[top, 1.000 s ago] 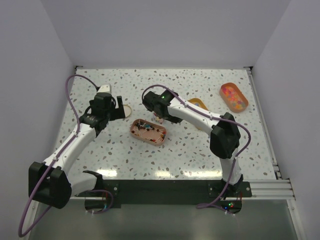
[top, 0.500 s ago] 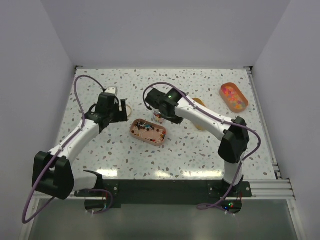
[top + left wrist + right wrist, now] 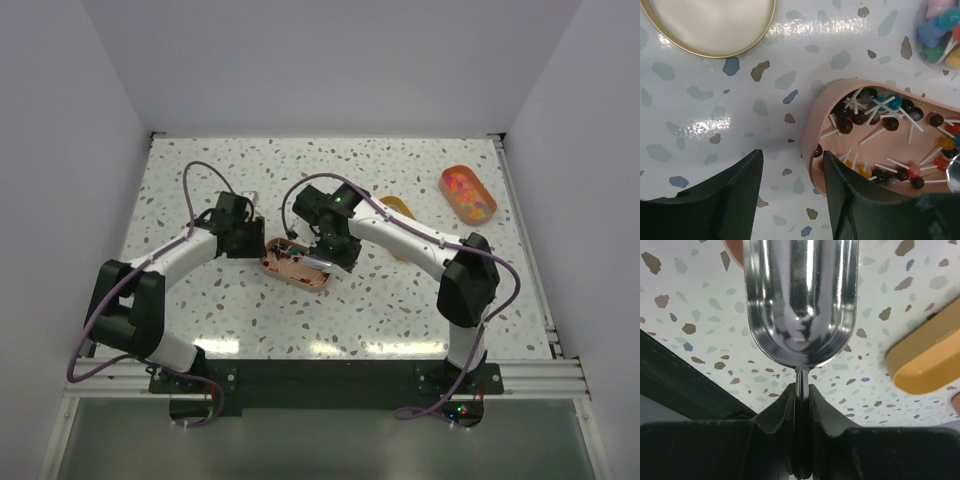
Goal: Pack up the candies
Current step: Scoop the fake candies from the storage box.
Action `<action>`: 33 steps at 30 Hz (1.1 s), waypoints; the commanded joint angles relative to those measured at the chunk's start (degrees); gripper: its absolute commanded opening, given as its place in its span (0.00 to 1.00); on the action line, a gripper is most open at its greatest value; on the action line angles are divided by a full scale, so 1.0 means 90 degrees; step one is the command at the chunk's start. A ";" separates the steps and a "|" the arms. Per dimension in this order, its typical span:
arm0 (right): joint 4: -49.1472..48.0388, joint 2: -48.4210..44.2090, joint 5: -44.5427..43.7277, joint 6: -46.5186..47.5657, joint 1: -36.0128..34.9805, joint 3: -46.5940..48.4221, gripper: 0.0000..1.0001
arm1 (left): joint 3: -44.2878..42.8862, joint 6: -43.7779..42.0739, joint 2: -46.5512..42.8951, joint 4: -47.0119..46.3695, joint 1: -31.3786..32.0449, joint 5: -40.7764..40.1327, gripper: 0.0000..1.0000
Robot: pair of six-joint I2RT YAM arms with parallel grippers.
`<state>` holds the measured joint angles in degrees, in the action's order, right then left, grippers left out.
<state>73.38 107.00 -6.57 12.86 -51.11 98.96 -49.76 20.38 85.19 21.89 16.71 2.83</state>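
Dozens of tiny stick candies [image 3: 855, 117], dark brown, blue, yellow and red, piled in a pink oval tray [image 3: 808, 137] near the middle of the speckled table [image 3: 700, 115]. More loose sweets [image 3: 935, 25], pink, blue and yellow, in a clear container just beside that tray. Another colourful lot in an orange tray [image 3: 468, 192], well apart at the far right. Pink tray's long axis running left to right across the table, left end toward the left gripper [image 3: 790, 165], right end toward the right gripper [image 3: 801, 395]. Left gripper spread open and grasping nothing, its fingers [image 3: 840, 200] flanking the tray's left end rim; contact impossible to tell. Right gripper clamped on the thin handle of a metal scoop [image 3: 800, 305], bowl seemingly empty, reaching to the tray's right end. Gold-rimmed lid [image 3: 710, 25] near the left gripper. Left arm probably better placed for steadying the tray; right arm alone equipped to scoop.
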 commanded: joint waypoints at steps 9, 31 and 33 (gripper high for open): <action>0.0449 0.0650 0.0671 -0.0530 -0.0024 0.0147 0.00 | -0.0204 -0.0038 0.0369 -0.0069 0.0350 0.0154 0.44; 0.1426 0.1968 0.0427 -0.1126 -0.0034 0.1582 0.00 | -0.0106 -0.0048 0.0144 -0.0342 0.0487 0.0730 0.27; 0.1416 0.2056 0.0427 -0.1136 -0.0034 0.1748 0.00 | -0.0097 -0.0009 0.0134 -0.0381 0.0487 0.0818 0.26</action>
<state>76.71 124.40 -2.02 4.12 -51.11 111.11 -49.78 20.36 88.49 21.67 20.67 6.74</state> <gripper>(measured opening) 0.160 0.266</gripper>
